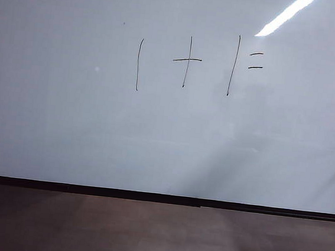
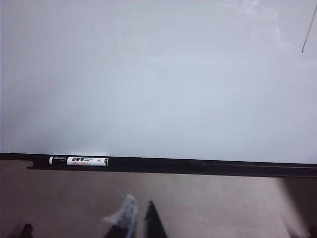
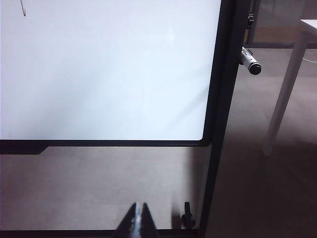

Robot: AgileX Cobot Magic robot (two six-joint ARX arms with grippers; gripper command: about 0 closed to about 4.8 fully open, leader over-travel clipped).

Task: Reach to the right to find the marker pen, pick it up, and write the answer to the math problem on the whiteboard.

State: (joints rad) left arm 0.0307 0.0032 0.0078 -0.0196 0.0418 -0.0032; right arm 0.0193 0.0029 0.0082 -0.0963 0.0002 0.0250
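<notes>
Ahead, the big glossy white whiteboard (image 1: pixel 65 139) shows the handwritten math problem (image 1: pixel 197 63). Beyond its right frame pokes a slim black-capped marker pen (image 3: pixel 250 62): light, rigid, slippery; grasp mid-barrel. My right gripper (image 3: pixel 138 218) is closed, empty; left gripper (image 2: pixel 138 215) nearly closed.

It looks like an office or classroom. A large framed whiteboard (image 1: pixel 67 122) on a stand carries handwritten sums, over a plain brown floor (image 1: pixel 145 236). A white table leg (image 3: pixel 287 89) stands beside it.
</notes>
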